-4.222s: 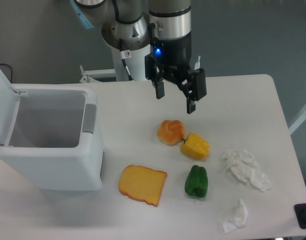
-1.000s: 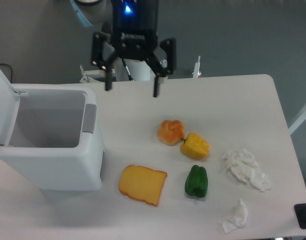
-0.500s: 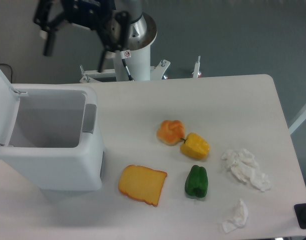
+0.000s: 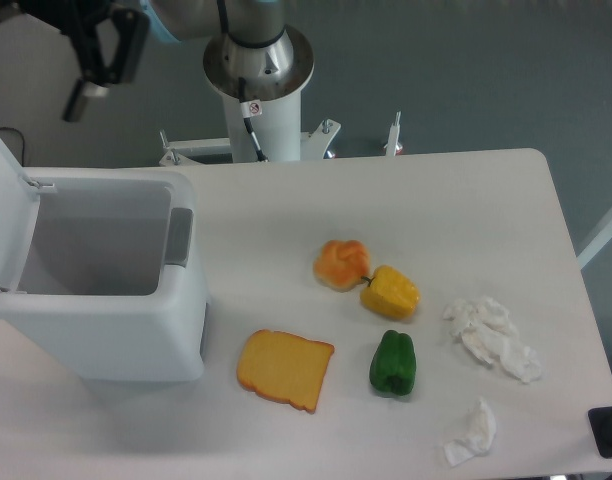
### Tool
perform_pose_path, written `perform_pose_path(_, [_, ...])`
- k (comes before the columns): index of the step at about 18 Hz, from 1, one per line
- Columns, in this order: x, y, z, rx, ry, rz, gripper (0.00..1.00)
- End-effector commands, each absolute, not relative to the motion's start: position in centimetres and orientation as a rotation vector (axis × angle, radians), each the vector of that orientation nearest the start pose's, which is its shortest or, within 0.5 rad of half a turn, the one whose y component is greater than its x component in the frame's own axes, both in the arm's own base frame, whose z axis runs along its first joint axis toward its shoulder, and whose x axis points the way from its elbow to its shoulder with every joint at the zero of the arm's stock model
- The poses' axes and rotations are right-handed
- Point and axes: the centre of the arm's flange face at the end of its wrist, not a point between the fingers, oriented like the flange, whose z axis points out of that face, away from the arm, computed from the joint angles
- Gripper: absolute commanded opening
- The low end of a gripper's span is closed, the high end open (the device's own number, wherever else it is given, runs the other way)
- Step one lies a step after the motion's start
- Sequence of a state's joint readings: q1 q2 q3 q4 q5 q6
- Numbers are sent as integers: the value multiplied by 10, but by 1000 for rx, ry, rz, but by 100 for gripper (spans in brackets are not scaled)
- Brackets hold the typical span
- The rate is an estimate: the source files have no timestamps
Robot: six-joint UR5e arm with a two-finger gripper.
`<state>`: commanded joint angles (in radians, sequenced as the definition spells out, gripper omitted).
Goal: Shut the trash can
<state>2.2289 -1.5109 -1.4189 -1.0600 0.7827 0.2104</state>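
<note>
While its flat lid stands raised at the far left edge, the large boxy white plastic trash can [image 4: 106,300] sits open on the left of the white tabletop [image 4: 466,210], its grey latch tab facing the food. Beside it lie a yellow bread slice [image 4: 284,369], an orange bun [image 4: 341,263], a yellow pepper [image 4: 391,291] and a green pepper [image 4: 393,362]. The black hand [image 4: 46,60] hangs high above the can at the top left corner, partly cropped, its fingers spread wide open.

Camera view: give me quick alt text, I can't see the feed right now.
A white trash can sits at the table's left with its lid up, and the gripper is high at the top left, partly out of frame. To the right lie a bread slice, an orange bun, two peppers (yellow, green) and crumpled tissues.
</note>
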Motion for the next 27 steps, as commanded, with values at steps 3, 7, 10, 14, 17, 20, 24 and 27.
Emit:
perform_pose_path(3, [-125,508,678,-2142,-132,-552,100])
perform_pose_path(7, [-106,516,674,-2138,-95,-626,100])
perform_pose_path(10, [-92,523,670,-2142,-88,-688,100])
perform_pose_path(14, [-70,528,666,-2154,-47,-720,100])
perform_pose_path(17, [-60,530,666,-2137,-11,-770,100])
perform_pose_path(20, [-56,531,669,-2106,17,-832,100])
perform_pose_path(24, [-50,533,666,-2088,43,-889,100])
perform_pose_path(27, [-42,541,657,-2101,57,-914,100])
